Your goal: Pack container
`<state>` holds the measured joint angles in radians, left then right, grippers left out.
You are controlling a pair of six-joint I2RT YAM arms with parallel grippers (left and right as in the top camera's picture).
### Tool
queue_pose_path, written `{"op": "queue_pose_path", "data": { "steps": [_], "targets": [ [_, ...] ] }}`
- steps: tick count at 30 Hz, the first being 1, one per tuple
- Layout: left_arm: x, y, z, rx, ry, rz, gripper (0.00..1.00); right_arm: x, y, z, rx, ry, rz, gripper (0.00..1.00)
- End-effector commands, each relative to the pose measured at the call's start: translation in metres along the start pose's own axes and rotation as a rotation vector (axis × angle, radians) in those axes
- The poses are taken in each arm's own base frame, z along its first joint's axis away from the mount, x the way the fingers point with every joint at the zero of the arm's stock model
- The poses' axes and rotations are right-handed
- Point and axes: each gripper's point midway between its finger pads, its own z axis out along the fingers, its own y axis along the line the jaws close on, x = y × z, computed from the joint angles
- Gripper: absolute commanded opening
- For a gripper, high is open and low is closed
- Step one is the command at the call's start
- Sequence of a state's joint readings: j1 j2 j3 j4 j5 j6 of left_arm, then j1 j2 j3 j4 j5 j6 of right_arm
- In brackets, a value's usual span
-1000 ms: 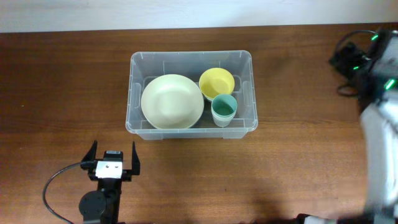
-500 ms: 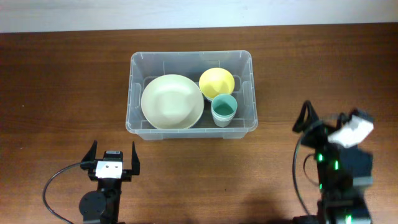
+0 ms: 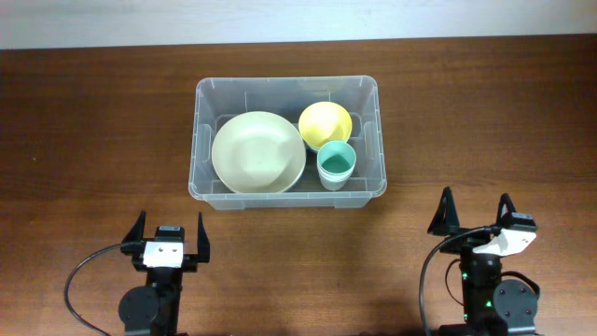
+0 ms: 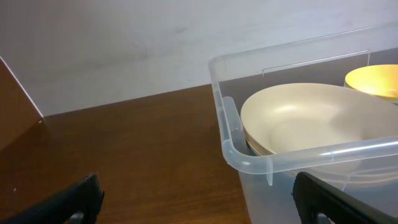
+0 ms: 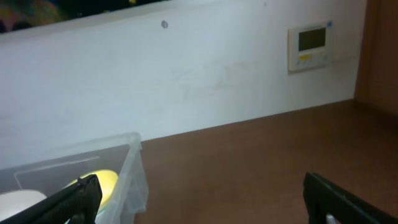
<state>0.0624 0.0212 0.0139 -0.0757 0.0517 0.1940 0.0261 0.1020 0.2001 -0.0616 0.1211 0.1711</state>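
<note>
The clear plastic container point(image 3: 205, 93) stands at the middle of the table. It holds a cream plate point(image 3: 257, 152), a yellow bowl point(image 3: 324, 121) and a teal cup point(image 3: 336, 163). My left gripper point(image 3: 169, 237) is open and empty near the front edge, in front of the container's left corner. My right gripper point(image 3: 473, 218) is open and empty at the front right. The left wrist view shows the container's corner point(image 4: 233, 149) and the plate point(image 4: 311, 118) between the open fingers point(image 4: 199, 202). The right wrist view shows the container's right end point(image 5: 134, 168), the yellow bowl point(image 5: 102, 182) and open fingers point(image 5: 205, 202).
Brown wooden table point(image 3: 93, 121) all round the container. A white wall point(image 5: 186, 68) runs behind the table, with a small wall panel point(image 5: 310, 45) on it. A black cable point(image 3: 79, 275) loops beside the left arm.
My right arm has swung from the far right edge down to the front right of the table and is still moving above it, fingers open. The left arm and the container's contents have not moved.
</note>
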Motion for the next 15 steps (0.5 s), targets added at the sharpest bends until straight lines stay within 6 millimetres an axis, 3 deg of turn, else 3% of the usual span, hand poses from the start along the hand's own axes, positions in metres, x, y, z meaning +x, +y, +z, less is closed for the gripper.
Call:
{"op": "queue_pose_path", "data": {
  "steps": [1,5,15],
  "targets": [
    [0.002,0.001,0.0,-0.008,0.001,-0.01,1.0,0.01,0.005,0.001,-0.039,-0.003,-0.04,0.99],
    [0.002,0.001,0.0,-0.008,0.001,-0.01,1.0,0.018,0.015,-0.001,-0.106,-0.035,-0.119,0.99],
    [0.002,0.001,0.0,-0.008,0.001,-0.01,1.0,0.033,0.014,0.0,-0.112,-0.023,-0.12,0.99]
  ]
}}
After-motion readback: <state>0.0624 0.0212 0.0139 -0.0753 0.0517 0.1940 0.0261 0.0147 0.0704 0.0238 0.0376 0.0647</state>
